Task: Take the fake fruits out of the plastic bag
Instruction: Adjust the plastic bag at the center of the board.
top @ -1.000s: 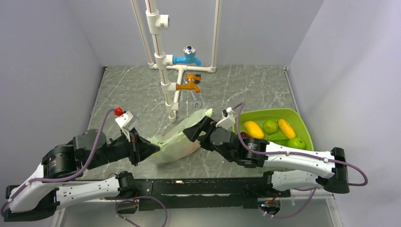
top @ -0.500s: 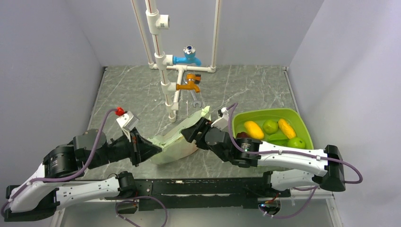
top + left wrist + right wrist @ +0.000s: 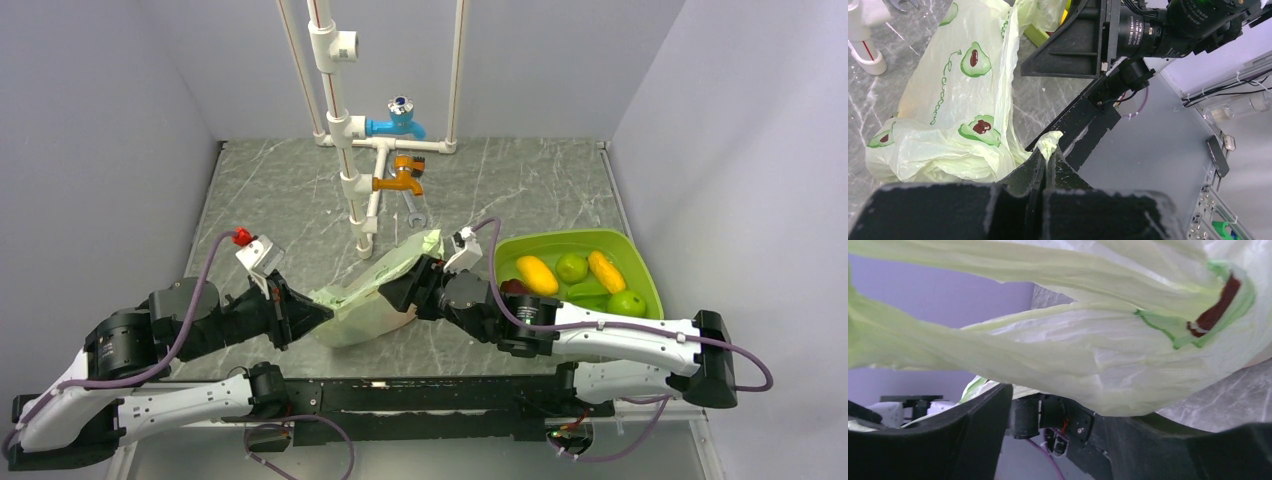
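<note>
The pale green plastic bag [image 3: 368,297] with avocado prints lies crumpled at the table's front middle, between my two grippers. My left gripper [image 3: 318,312] is shut on a pinch of the bag's left edge [image 3: 1050,142]. My right gripper [image 3: 402,290] is open and pressed against the bag's right side. In the right wrist view the bag [image 3: 1073,340] hangs just above the wide-apart fingers [image 3: 973,425]. Fake fruits lie in the lime-green tray [image 3: 600,240]: a yellow one [image 3: 537,273], a green one [image 3: 572,267], another yellow [image 3: 606,270], a green apple [image 3: 627,301], a dark red one [image 3: 515,287]. Something orange-pink, likely a fruit, shows through the bag.
A white pipe stand [image 3: 345,150] with a blue tap [image 3: 397,125] and an orange tap [image 3: 400,180] rises at the back middle. A wrench [image 3: 415,212] lies at its foot. Grey walls close in on both sides.
My right gripper has pushed a little to the left against the bag. My left arm has shifted slightly left, still holding the bag's edge.
</note>
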